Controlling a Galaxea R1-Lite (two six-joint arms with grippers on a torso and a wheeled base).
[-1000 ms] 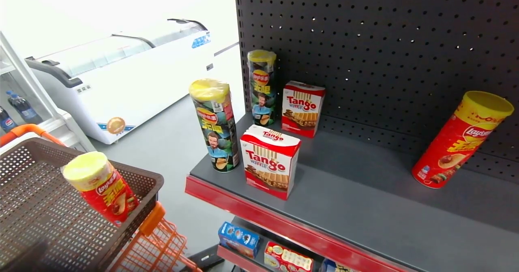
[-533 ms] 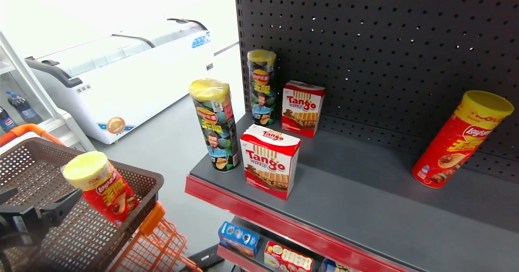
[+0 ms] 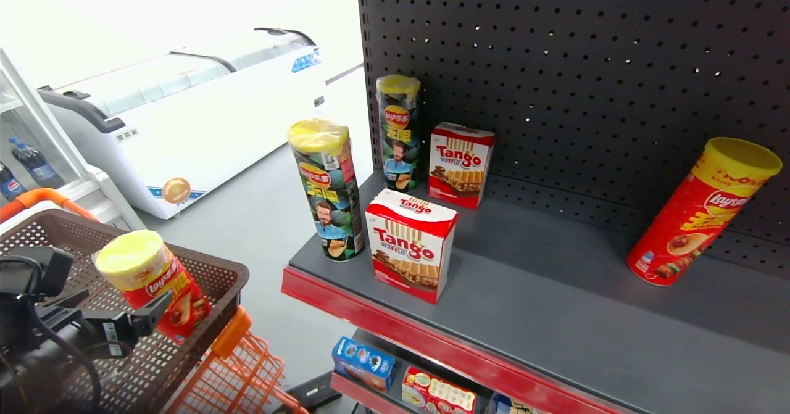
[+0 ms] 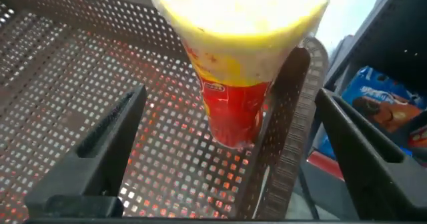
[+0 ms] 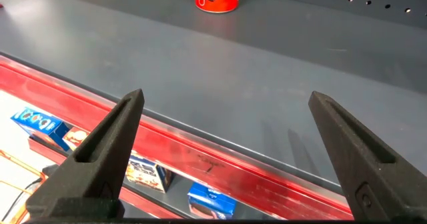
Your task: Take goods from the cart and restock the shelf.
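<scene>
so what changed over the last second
The left gripper rose into view over the basket and moved toward the red chip can. It is open and now frames the can without gripping it. The can, the basket and everything on the shelf stayed put.

The grey shelf (image 3: 555, 303) carries two dark cans (image 3: 327, 192), two wafer boxes (image 3: 410, 253) and one leaning red can (image 3: 703, 213).

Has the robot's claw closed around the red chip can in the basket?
No, the left gripper is open, its fingers standing apart on either side of the red chip can without touching it.
</scene>
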